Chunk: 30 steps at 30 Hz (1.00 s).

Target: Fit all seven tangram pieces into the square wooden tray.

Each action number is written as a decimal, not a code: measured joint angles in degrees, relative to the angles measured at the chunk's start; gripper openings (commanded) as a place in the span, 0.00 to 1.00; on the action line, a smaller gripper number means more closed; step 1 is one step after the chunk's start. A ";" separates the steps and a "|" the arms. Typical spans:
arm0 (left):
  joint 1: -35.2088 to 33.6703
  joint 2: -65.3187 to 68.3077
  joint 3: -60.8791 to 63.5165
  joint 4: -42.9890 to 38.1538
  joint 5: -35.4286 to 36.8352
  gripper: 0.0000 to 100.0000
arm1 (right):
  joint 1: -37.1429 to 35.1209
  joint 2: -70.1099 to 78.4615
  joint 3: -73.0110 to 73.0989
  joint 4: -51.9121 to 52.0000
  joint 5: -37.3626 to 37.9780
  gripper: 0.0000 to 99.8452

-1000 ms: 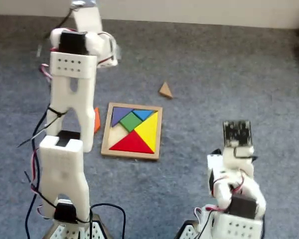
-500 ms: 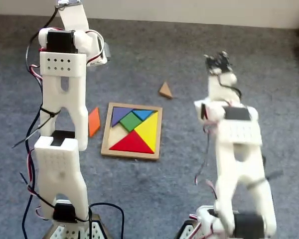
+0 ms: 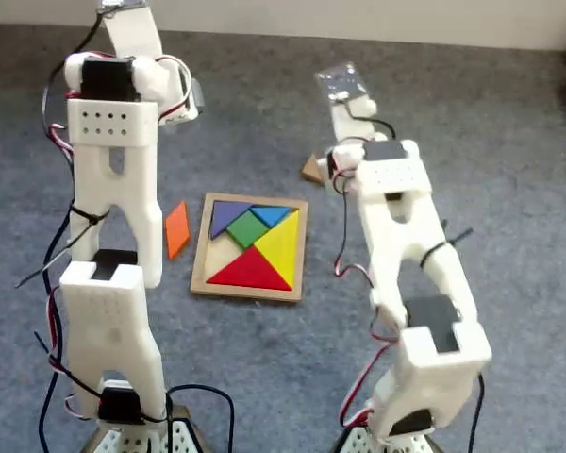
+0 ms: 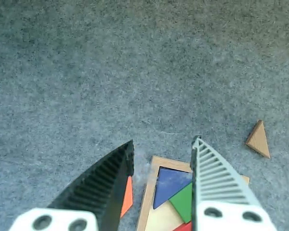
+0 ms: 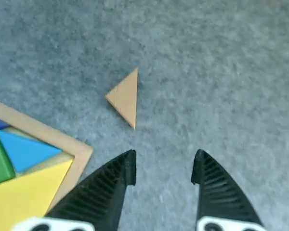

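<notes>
The square wooden tray [image 3: 201, 274] lies mid-table holding blue, green, light blue, yellow and red pieces, with a bare pale gap at its left side. An orange parallelogram [image 3: 176, 229] lies on the carpet just left of the tray. A tan triangle [image 3: 310, 171] sits beyond the tray's far right corner, partly covered by the right arm [image 3: 387, 189]. My right gripper [image 5: 164, 156] hangs open just short of the tan triangle [image 5: 125, 97], holding nothing. My left gripper [image 4: 162, 147] is open and empty, high above the tray's far left corner [image 4: 147, 197] and the orange parallelogram [image 4: 127, 197].
Grey carpet covers the whole table. The left arm [image 3: 113, 170] stands tall along the tray's left side, close to the orange piece. Open carpet lies to the right of the right arm and in front of the tray.
The right arm has risen from its folded pose at the front and swung out over the tan triangle. The left arm has shifted slightly left, uncovering the orange piece.
</notes>
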 measured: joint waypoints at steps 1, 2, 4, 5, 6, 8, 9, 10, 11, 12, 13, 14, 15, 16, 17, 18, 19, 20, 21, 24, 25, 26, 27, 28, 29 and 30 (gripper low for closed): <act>-0.26 0.00 0.00 0.00 0.00 0.19 | 0.00 1.76 -1.85 0.00 0.00 0.20; -0.44 0.00 0.09 0.00 0.00 0.19 | 0.00 2.99 -3.34 0.00 0.00 0.20; -0.53 0.00 0.97 0.00 0.00 0.19 | 0.26 3.96 -5.98 0.00 -0.18 0.20; -0.53 0.00 1.41 0.00 0.00 0.19 | 0.26 4.04 -6.86 0.00 -0.44 0.20; -0.53 0.00 2.02 0.00 0.00 0.19 | 0.18 4.04 -7.38 0.00 -1.05 0.20; -0.53 0.00 2.73 0.00 0.00 0.19 | 0.00 4.13 -7.74 0.00 -2.37 0.20; -0.53 0.00 2.99 0.00 0.00 0.19 | 0.00 4.13 -7.74 0.00 -2.99 0.20; -0.53 0.00 2.99 0.00 0.00 0.19 | 0.09 4.13 -7.74 0.00 -3.34 0.20; -0.53 0.00 2.99 0.00 0.00 0.19 | 0.18 4.13 -7.74 0.00 -3.52 0.20; -0.53 0.00 2.99 0.00 0.00 0.19 | 0.18 4.13 -7.74 0.00 -3.69 0.20; -0.62 0.00 2.99 0.00 0.00 0.19 | 0.18 4.13 -7.74 0.00 -3.69 0.20; -0.79 0.00 2.99 0.00 0.00 0.19 | 0.18 4.13 -7.74 0.00 -3.69 0.20; -0.97 0.00 2.99 0.00 0.00 0.19 | 0.18 4.13 -7.74 0.26 -3.69 0.20; -0.97 0.00 2.99 0.00 0.00 0.19 | 0.18 4.13 -7.74 0.88 -3.69 0.20; -1.05 0.00 2.99 0.00 0.00 0.17 | 0.18 4.13 -7.74 1.93 -3.69 0.20; -1.05 0.00 2.99 0.00 0.00 0.15 | 0.09 4.13 -7.74 3.34 -3.69 0.20; -1.05 0.00 2.99 0.00 0.00 0.12 | 0.09 4.13 -7.74 4.75 -3.69 0.20; -1.05 0.00 2.99 0.00 0.00 0.09 | 0.09 4.13 -7.74 6.24 -3.69 0.20; -1.14 0.00 2.99 0.00 0.00 0.07 | 0.09 4.13 -7.74 7.74 -3.69 0.20; -1.76 -1.05 3.16 0.00 0.00 0.04 | 0.09 4.13 -7.74 10.64 -3.69 0.20; -1.85 -2.11 3.69 0.00 0.00 0.04 | 0.00 4.13 -7.74 10.90 -3.69 0.20; -1.85 -3.08 4.40 0.00 0.00 0.04 | -0.09 4.13 -7.74 10.90 -3.69 0.20; -1.85 -3.96 4.92 0.00 0.00 0.04 | -0.09 4.13 -7.74 10.90 -3.69 0.20; -1.76 -4.48 5.10 0.00 0.00 0.04 | -0.18 4.13 -7.74 10.29 -3.69 0.20; -1.67 -4.84 5.10 0.00 0.00 0.04 | -0.35 4.13 -7.74 9.67 -3.69 0.20; -1.67 -5.19 5.10 0.00 0.00 0.04 | -0.62 4.13 -7.74 8.79 -3.69 0.20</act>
